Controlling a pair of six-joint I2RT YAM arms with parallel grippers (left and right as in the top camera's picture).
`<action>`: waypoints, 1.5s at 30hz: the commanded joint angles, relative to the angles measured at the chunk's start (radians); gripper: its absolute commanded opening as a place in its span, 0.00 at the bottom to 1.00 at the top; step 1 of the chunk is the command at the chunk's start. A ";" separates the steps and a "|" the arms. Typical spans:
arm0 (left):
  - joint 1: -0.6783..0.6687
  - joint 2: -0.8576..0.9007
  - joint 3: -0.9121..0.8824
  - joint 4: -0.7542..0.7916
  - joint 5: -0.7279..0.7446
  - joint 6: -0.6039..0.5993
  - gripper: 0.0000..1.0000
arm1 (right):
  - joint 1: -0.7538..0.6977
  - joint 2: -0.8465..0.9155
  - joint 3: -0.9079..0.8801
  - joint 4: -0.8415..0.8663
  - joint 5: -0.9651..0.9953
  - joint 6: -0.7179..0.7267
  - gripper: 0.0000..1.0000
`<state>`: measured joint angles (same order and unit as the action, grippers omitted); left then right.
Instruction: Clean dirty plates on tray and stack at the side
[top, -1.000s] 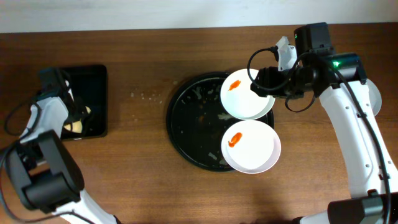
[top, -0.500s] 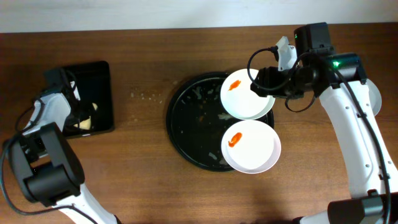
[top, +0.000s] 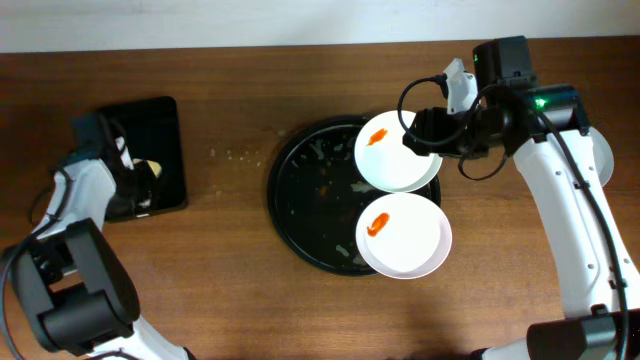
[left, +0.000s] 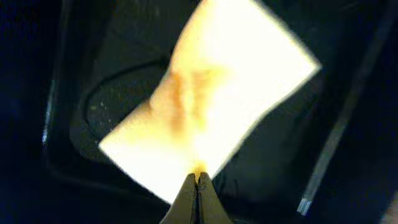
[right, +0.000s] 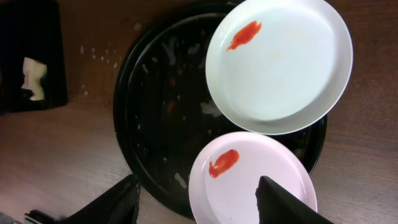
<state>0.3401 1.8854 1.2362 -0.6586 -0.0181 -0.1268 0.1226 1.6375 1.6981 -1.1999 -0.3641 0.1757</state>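
- The left gripper (left: 198, 186) has its fingers pressed together on the edge of a pale yellow cloth (left: 211, 106) with a faint orange stain.
- The cloth lies in a black rectangular tray (top: 165, 125) at the left end of the table (top: 250, 80).
- The right gripper (right: 198, 199) is spread wide and holds nothing. It hovers above the round tray's right side.
- Straight below it lies one dirty plate (right: 249, 186), white with an orange smear, overlapping the upper right rim of the round black tray (right: 155, 106).
- A second smeared plate (right: 280, 68) sits just in front, over the lower right rim, and the two plates' edges meet.
- The tray's bare floor carries pale crumbs and streaks.
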 joint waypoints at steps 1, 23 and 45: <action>-0.003 0.016 -0.084 0.066 -0.098 -0.015 0.00 | 0.008 -0.002 0.006 -0.001 0.008 -0.011 0.61; -0.003 -0.082 0.024 -0.041 -0.046 0.013 0.37 | 0.008 -0.002 0.006 -0.001 0.005 -0.011 0.61; -0.003 0.118 0.023 0.119 -0.072 0.367 0.02 | 0.008 -0.002 0.006 -0.001 0.005 -0.011 0.61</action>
<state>0.3332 1.9621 1.2510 -0.5369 -0.0937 0.2195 0.1226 1.6375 1.6981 -1.2007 -0.3641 0.1757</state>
